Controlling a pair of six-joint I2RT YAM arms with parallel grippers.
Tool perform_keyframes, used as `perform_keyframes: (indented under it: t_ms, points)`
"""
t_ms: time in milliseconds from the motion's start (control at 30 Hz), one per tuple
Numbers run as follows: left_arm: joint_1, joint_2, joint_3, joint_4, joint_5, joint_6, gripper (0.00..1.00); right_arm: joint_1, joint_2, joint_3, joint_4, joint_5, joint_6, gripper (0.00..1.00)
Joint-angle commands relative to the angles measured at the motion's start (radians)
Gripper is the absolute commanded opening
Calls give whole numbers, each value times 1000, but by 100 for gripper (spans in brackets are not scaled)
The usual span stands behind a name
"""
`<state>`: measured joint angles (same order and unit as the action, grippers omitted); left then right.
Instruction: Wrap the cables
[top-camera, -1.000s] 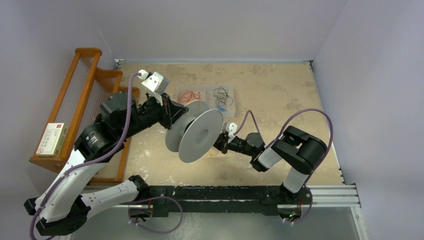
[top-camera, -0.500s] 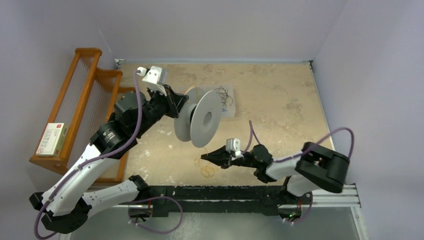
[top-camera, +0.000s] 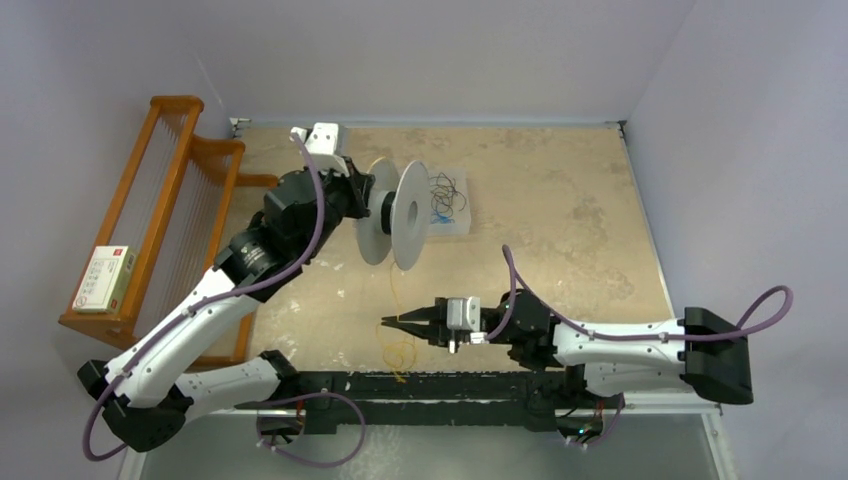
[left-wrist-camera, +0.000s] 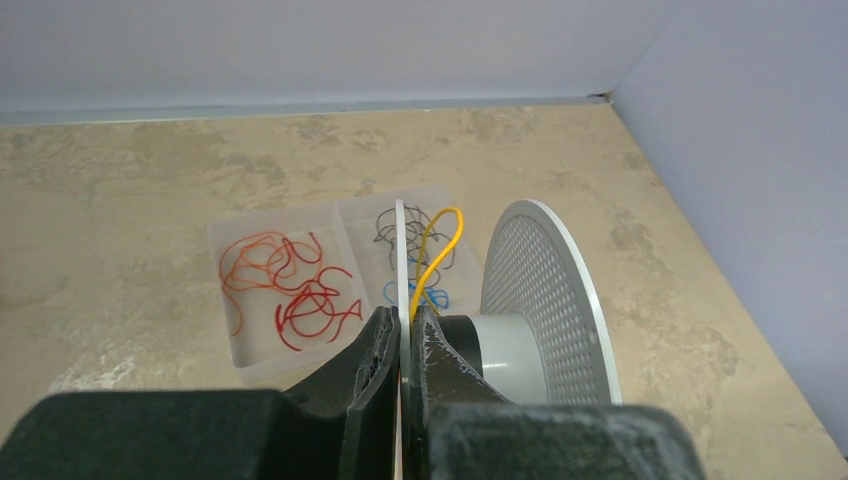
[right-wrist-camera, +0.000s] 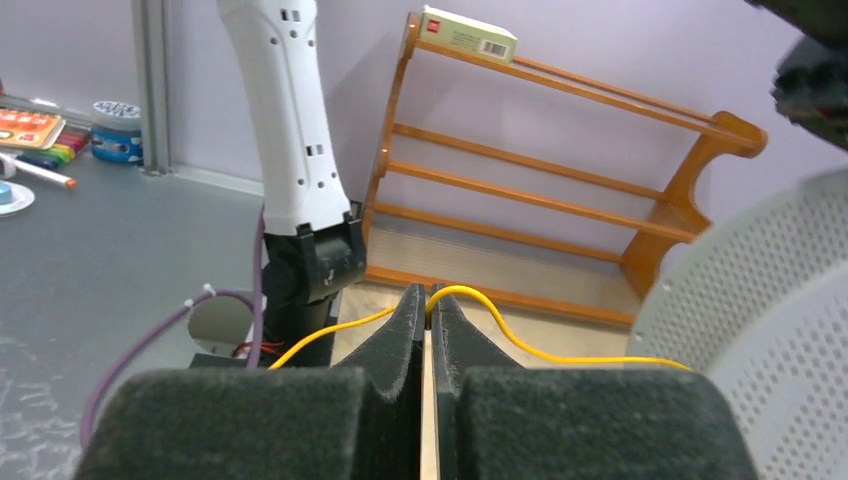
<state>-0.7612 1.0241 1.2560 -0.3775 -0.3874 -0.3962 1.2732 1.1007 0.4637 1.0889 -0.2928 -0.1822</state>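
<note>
My left gripper (top-camera: 372, 205) is shut on the thin edge of one flange of the white spool (top-camera: 408, 215), holding it upright above the table. In the left wrist view its jaws (left-wrist-camera: 402, 322) pinch that flange, and a yellow cable (left-wrist-camera: 440, 250) curves up beside the grey hub. The cable (top-camera: 392, 290) runs from the spool down to my right gripper (top-camera: 386, 322), which is shut on it near the front edge. Its loose end hangs in curls above the table (top-camera: 400, 355). In the right wrist view the fingertips (right-wrist-camera: 428, 296) clamp the cable (right-wrist-camera: 560, 352), which leads right to the perforated flange (right-wrist-camera: 760, 300).
A clear two-part tray (left-wrist-camera: 260, 240) behind the spool holds red wires (left-wrist-camera: 290, 295) on one side and black and blue wires (top-camera: 445, 195) on the other. A wooden rack (top-camera: 170, 190) with a small box (top-camera: 105, 278) stands at the left. Walls close the back and right.
The left arm carried the spool back toward the tray and turned it more edge-on. The right arm swung left and toward the near edge, drawing the yellow cable out from the spool.
</note>
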Motion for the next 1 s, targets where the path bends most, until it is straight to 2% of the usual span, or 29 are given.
perform_keyframes:
  t_ms: [0,300,433,600,967]
  points:
    - [3,7,6,118,-111,38,0,74,-30,92,-141,58,-82,0]
    - [3,64,24,128,-186,65,0,198,8,103,-175,87,-75,0]
    - [2,95,24,123,-193,83,0,234,0,153,-245,117,-102,0]
    - [3,113,12,93,-178,112,0,248,-52,254,-396,171,-136,0]
    - [-3,84,-65,21,-39,226,0,247,-129,574,-908,373,-197,0]
